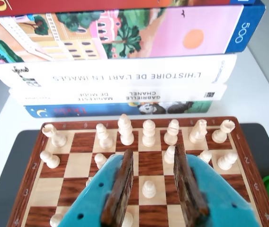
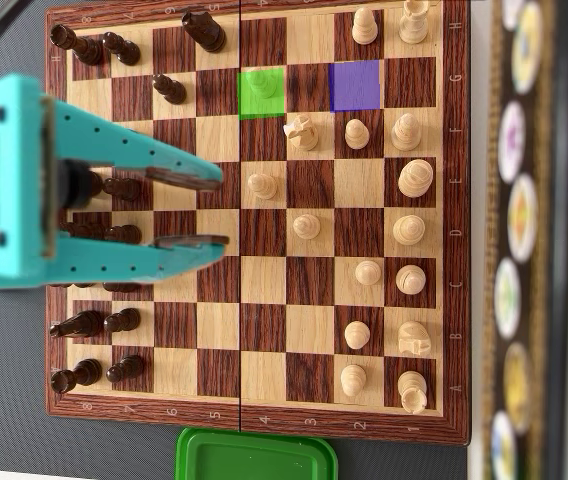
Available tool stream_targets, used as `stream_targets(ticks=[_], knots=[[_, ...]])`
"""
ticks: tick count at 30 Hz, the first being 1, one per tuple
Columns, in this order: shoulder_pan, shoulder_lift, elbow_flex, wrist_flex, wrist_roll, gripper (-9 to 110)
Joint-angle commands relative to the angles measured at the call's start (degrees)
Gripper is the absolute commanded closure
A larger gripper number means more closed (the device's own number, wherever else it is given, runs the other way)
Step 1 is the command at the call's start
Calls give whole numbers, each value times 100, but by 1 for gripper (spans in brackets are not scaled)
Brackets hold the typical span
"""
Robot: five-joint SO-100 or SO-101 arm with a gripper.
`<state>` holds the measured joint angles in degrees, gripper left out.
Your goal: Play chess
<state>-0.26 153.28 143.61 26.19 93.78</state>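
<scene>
In the wrist view, the teal gripper (image 1: 153, 187) hung with jaws parted and empty above the wooden chessboard (image 1: 85, 142), a white pawn (image 1: 148, 188) standing between its fingers, with stacked books (image 1: 120, 80) behind. In the overhead view, the chessboard (image 2: 454, 250) lay on a dark mat (image 2: 4, 430) beside a green lid (image 2: 254, 455); the released gripper (image 2: 222, 210) hovered over the dark pieces (image 2: 114, 185), and green (image 2: 262, 92) and purple (image 2: 355, 85) squares were highlighted.

One chessboard (image 2: 454, 250), roughly sixteen pale pieces (image 2: 306, 226)

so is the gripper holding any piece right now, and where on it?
Nothing held. The gripper is open above the chessboard, fingers apart with only board between them.
</scene>
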Motion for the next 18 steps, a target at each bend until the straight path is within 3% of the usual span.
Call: stream_targets(ticks=[1, 18], knots=[[-18, 378, 308, -932, -18, 88], [62, 2109, 2461, -5106, -35, 88]])
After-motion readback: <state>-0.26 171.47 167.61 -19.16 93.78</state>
